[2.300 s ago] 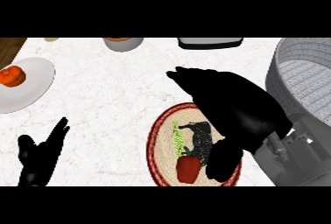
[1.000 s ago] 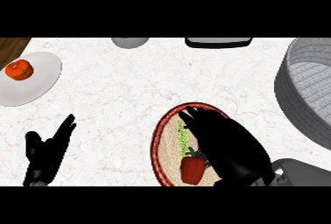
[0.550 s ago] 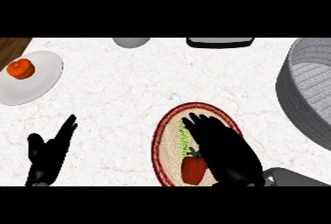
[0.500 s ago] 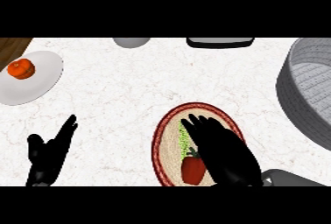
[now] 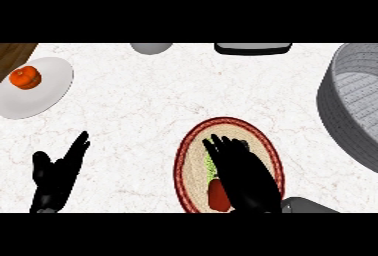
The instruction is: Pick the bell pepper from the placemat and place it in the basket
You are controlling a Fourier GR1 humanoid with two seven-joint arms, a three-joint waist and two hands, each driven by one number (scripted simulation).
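Head view, looking steeply down on the white marbled table (image 5: 162, 100).

Oval woven placemat with a dark red rim (image 5: 190, 150) lies at lower centre-right. On it: the red bell pepper (image 5: 218, 194), with a green stem part showing above it, near the placemat's lower left portion.

Right robot hand (image 5: 247, 172), black, lies over the placemat, fingers extended toward the upper left and spread across the mat's middle. It covers the right side of the bell pepper; the pepper's left side stays visible along the hand's left edge. Hand and pepper appear to touch, but whether thumb or fingers wrap round the pepper is hidden under the palm: cannot tell. The grey forearm shows just at the lower right of the hand.

Left robot hand (image 5: 55, 175), black, at lower left on bare table, fingers straight and pointing up, thumb apart; holds nothing, resting.

Large grey round perforated basket (image 5: 347, 105) at the right edge, partly cut by the frame, well apart from the placemat.

White round plate (image 5: 48, 92) at upper left, carrying a small orange-red rounded fruit or vegetable (image 5: 26, 77). A brown wooden surface shows at the far upper-left corner.

Top edge: a grey rounded bowl-like object (image 5: 151, 47), and a dark rectangular object with a pale rim (image 5: 252, 48); both cut off.
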